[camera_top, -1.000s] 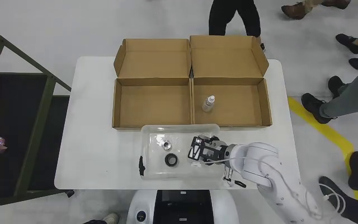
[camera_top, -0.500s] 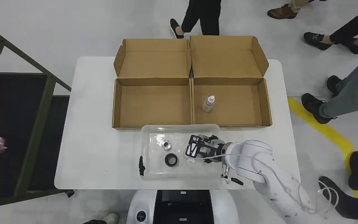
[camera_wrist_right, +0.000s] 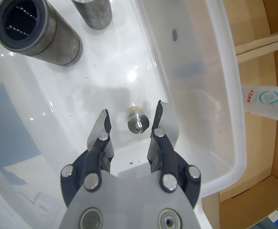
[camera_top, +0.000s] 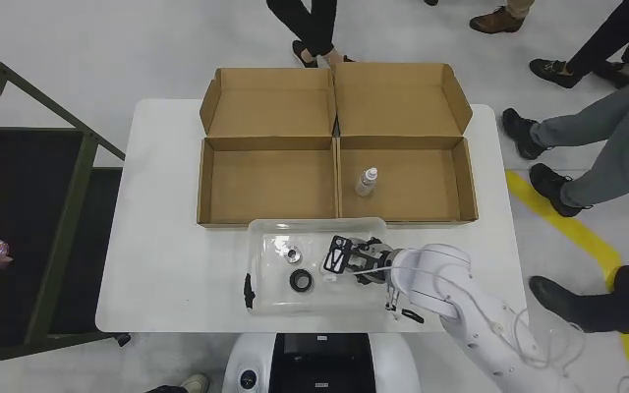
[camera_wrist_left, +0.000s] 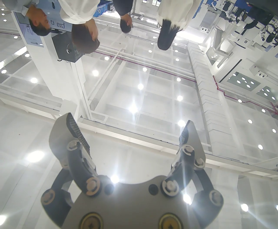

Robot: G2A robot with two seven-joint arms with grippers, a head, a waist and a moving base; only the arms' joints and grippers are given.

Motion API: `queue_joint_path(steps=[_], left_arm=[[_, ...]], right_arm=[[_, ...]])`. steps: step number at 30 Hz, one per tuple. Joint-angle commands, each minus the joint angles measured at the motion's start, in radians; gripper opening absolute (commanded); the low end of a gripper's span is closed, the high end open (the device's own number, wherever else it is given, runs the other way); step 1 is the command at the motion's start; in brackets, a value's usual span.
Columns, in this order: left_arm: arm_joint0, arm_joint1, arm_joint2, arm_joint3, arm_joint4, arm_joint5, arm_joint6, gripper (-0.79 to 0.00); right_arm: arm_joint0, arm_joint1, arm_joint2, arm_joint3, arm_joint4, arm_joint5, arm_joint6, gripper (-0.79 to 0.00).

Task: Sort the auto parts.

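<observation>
Inside clear bin [camera_wrist_right: 235, 86]: your right gripper [camera_wrist_right: 133, 109], half open, straddles a small steel fitting [camera_wrist_right: 138, 121], untouched.
Right arm [camera_top: 447, 283]: angled in from the bin's right.

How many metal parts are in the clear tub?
3: wide cylinder and narrower cylinder beside it, small fitting between the right gripper's fingers; more may be hidden.
</observation>
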Motion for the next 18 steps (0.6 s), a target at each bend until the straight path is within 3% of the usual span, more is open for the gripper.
queue_joint_path(steps=[1,6,18], left_arm=[[0.000,0.000,0.000,0.000,0.000,0.000,0.000,0.000],[0.000,0.000,0.000,0.000,0.000,0.000,0.000,0.000],[0.000,0.000,0.000,0.000,0.000,0.000,0.000,0.000]], right_arm=[[0.003,-0.001,-0.002,0.006,0.001,0.004,-0.001,-0.536],[0.007,-0.003,-0.005,0.016,0.025,0.010,-0.009,-0.779],[-0.016,0.003,0.034,-0.049,0.150,-0.011,-0.059,-0.785]])
